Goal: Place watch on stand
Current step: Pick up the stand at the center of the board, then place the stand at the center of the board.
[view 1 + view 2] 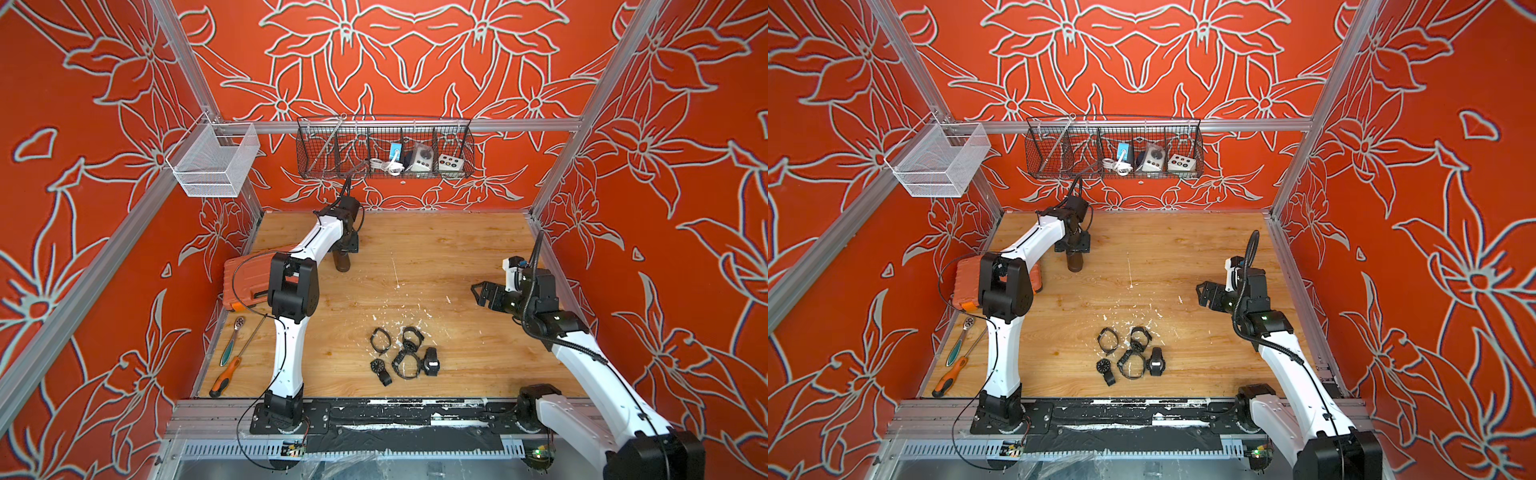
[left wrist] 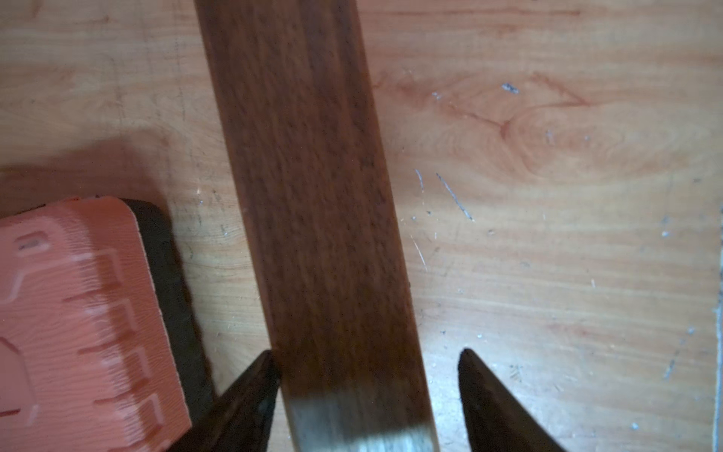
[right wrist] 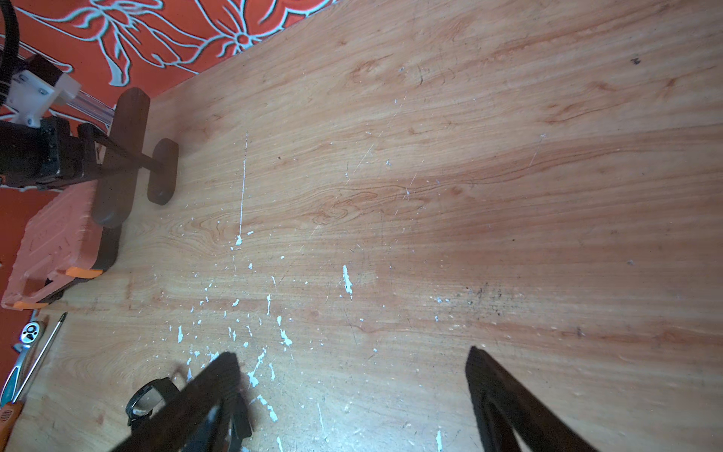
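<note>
Left gripper (image 2: 367, 352) points straight down, jaws parted; right gripper (image 3: 352, 352) hovers, jaws spread wide

I see open tabletop (image 1: 436, 257) mid-frame in a top view; watches (image 1: 431, 362) cluster lower centre, orange case (image 1: 245, 274) and stand (image 1: 343, 262) crowd the left.

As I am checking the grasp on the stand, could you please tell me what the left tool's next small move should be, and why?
Probably close the left tool on the stand. Its brown bar sits between the open jaws, one fingertip at the bar's edge and the other apart from it.
</note>
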### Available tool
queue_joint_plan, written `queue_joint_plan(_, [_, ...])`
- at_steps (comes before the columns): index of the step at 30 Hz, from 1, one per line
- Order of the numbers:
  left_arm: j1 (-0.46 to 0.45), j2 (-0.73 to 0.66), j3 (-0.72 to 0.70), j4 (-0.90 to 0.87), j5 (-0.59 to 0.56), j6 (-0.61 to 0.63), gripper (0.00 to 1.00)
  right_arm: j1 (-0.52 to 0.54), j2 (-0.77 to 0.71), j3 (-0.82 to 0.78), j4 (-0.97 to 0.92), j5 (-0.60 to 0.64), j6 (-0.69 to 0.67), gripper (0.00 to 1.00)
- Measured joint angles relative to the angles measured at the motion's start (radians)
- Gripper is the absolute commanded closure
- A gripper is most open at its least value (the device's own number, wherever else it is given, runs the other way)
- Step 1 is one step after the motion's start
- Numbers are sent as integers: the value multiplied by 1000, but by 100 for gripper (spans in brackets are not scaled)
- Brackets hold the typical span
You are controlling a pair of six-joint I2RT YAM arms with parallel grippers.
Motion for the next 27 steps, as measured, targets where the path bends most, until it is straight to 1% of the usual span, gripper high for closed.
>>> queue_joint_plan(6, [0, 14, 2, -3, -21, 24, 44, 0, 0, 0, -17, 1, -10, 9])
queue_joint_plan(8, [0, 14, 2, -2, -21, 29, 49, 0, 0, 0, -25, 1, -13, 9])
queue_joint_plan(10, [0, 14, 2, -1, -21, 39, 57, 0, -2, 0, -34, 1, -13, 11])
queue_joint_plan(13, [-4, 6, -17, 21, -19, 50, 62, 0, -10, 0, -48, 2, -16, 14])
queue_joint_plan(16, [-14, -48, -114, 96, -14, 67, 64, 0, -16, 0, -54, 8, -18, 16])
queue_joint_plan(20, [-55, -174, -312, 192, 22, 104, 68, 0, -15, 0, -58, 9, -18, 17])
queue_joint_plan(22, [-94, -220, -377, 213, 46, 132, 70, 0, -16, 0, -60, 10, -18, 18])
queue_joint_plan(24, [-136, -245, -411, 232, 66, 165, 73, 0, -16, 0, -61, 10, -18, 18])
queue_joint_plan(27, [-203, -280, -465, 283, 117, 226, 74, 0, -18, 0, -69, 15, -18, 18])
